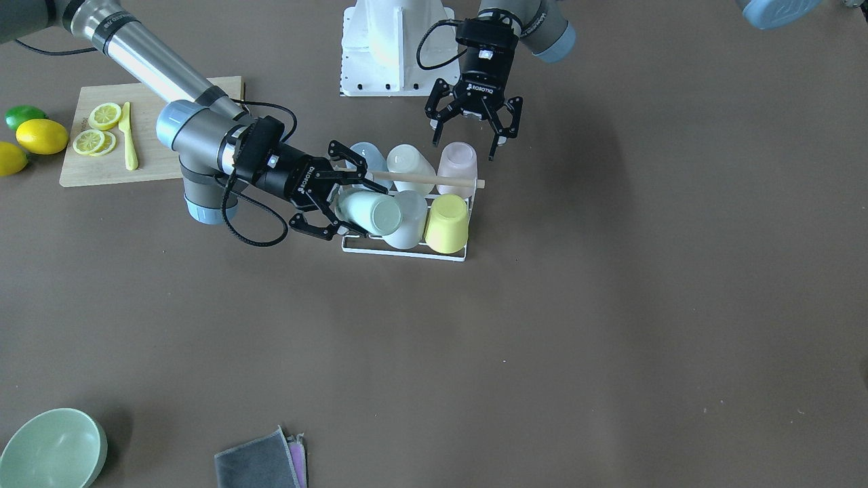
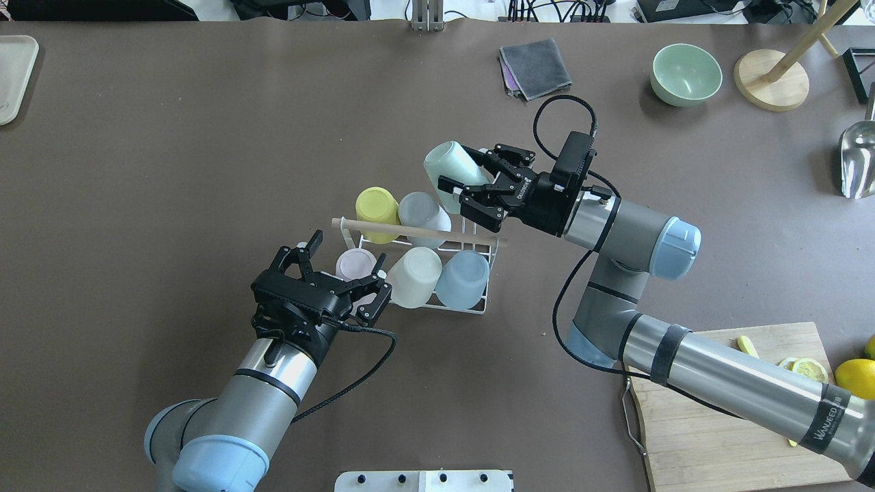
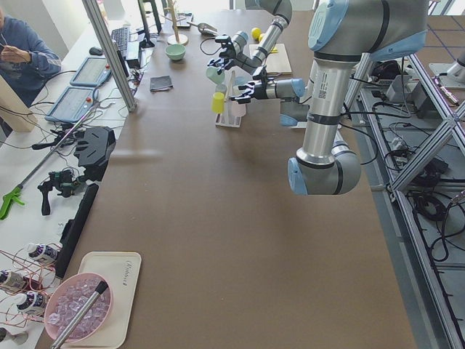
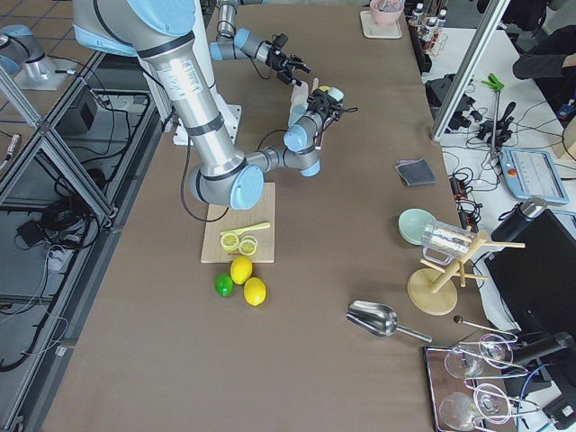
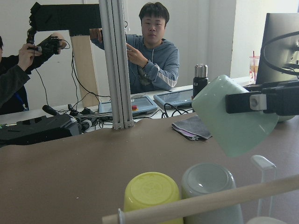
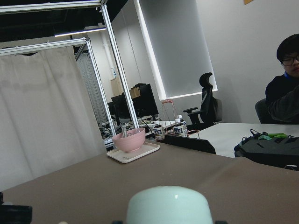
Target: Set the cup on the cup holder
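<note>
The cup holder (image 2: 482, 309), a white wire rack with a wooden rod (image 2: 417, 232) across its top, stands mid-table. It holds a yellow cup (image 2: 377, 213), a grey cup (image 2: 424, 212), a pink cup (image 2: 354, 263), a white cup (image 2: 413, 275) and a blue cup (image 2: 462, 279). My right gripper (image 2: 467, 171) is shut on a mint green cup (image 2: 448, 166) and holds it tilted above the rack's far right corner, over a bare prong (image 5: 264, 163). My left gripper (image 2: 345, 270) is open and empty beside the pink cup. The mint cup also shows in the front view (image 1: 369, 211).
A cutting board (image 1: 163, 163) with lemon slices and a yellow knife lies by the right arm, with lemons (image 1: 42, 135) and a lime beside it. A green bowl (image 2: 685, 74), a folded grey cloth (image 2: 536, 66), a wooden stand (image 2: 772, 80) and a metal scoop (image 2: 858, 160) stand at the far side.
</note>
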`<state>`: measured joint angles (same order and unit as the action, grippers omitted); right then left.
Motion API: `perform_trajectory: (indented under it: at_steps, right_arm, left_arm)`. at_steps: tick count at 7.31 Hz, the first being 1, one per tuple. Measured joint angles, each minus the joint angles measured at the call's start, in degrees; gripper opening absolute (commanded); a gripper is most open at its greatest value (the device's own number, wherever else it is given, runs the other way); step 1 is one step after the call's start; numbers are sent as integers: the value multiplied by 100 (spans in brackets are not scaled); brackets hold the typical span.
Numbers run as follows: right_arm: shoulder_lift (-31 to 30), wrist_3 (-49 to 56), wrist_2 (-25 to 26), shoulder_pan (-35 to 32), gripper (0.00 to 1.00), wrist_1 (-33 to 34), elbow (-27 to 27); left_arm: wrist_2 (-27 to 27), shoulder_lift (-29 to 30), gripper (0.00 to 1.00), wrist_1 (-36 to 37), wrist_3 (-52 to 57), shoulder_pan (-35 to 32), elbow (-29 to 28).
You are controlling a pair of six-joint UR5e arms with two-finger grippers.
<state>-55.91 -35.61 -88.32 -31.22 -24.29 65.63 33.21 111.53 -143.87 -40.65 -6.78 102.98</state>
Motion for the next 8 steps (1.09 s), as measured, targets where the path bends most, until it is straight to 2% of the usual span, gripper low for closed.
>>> perform_trajectory:
  at_steps: [2,3,5,6,7,8]
  right_arm:
    - [-30,11,15,63,0,-97,-16]
    - [-67,21,16,87,0,-208,-43]
    - [-127,27,17,123,0,-442,-123]
    - [-142,26,17,129,30,-490,-139]
    - [-152,12,21,135,99,-508,-143]
    - [-154,-11,76,159,100,-513,-143]
  left_arm:
    - [162,-105,98,-45,23,-203,200]
    - [496,-354,98,103,51,-465,510]
    - [1679,-882,98,481,47,-1330,1025]
    - [2478,-1096,98,660,28,-1908,1120]
    - [3389,-1284,98,910,14,-2567,1148]
    - [4376,-1447,98,1226,8,-3260,1131]
